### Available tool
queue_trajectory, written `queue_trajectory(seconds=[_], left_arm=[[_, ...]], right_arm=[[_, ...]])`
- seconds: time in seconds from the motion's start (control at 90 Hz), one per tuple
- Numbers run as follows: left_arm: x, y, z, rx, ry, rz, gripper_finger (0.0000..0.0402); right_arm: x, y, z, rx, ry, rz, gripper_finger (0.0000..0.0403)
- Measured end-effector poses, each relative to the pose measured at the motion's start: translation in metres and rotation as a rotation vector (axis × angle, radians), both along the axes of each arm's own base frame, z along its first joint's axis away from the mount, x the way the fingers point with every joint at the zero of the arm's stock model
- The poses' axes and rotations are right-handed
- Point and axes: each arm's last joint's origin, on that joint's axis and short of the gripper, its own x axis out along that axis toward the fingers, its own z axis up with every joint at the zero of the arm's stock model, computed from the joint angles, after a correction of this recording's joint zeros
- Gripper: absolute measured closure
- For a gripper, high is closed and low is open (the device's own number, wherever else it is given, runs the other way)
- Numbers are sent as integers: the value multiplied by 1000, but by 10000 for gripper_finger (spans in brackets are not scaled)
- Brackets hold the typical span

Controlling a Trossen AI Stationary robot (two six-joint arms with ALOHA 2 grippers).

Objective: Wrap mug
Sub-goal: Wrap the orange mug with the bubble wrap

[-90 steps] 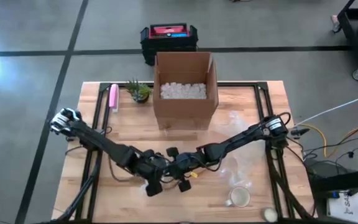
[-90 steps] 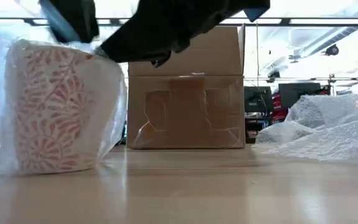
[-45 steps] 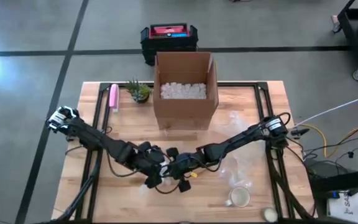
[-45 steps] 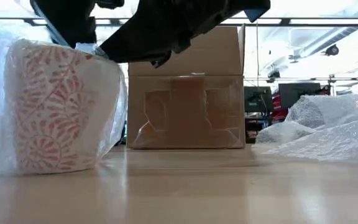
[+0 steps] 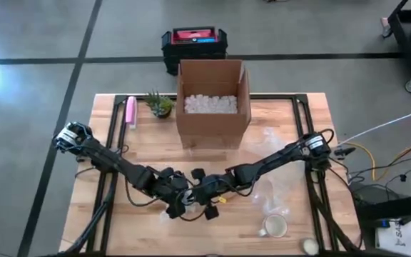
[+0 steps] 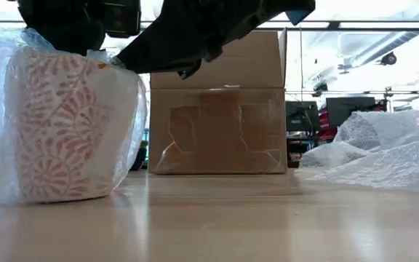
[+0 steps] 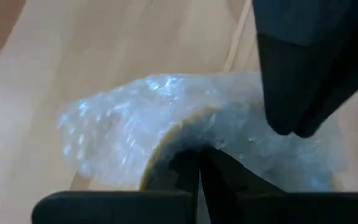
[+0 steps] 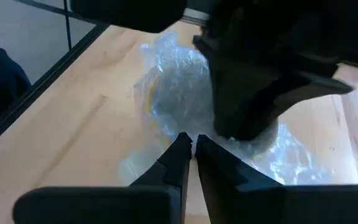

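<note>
While both arms meet over the mug [image 6: 64, 124], I see left jaws [image 7: 199, 163] and right jaws [image 8: 188, 146] pinching its bubble wrap [image 7: 123, 124]

Site: workshop or lab hall | polished grey concrete floor [image 5: 34, 43] with dark joint lines | wooden bench [image 5: 291, 121] on black frame | black-and-red case [image 5: 193, 41] on floor behind bench | ceiling beams, equipment beyond.

Both my grippers crowded over wrapped mug [image 6: 64, 124], arms crossing table middle. Cardboard box [image 5: 212, 103] blocks far side. Loose bubble wrap [image 5: 273, 193] clutters right. Spare mug [image 5: 275, 226] near front-right edge. Bare wood front-left
</note>
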Motion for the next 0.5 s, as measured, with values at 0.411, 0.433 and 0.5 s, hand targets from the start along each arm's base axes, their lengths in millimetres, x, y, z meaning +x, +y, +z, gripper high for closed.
queue_trajectory(seconds=[0.411,0.433,0.5], left_arm=[[1,-1,5,-30,-50,-9,401],[1,-1,6,-32,-53,-9,401],[-1,0,10,-40,-63,-7,401]], right_arm=[[9,-5,-11,-18,-53,-59,384],[9,-5,-11,-17,-52,-60,384],[9,-5,-11,-17,-50,-60,384]])
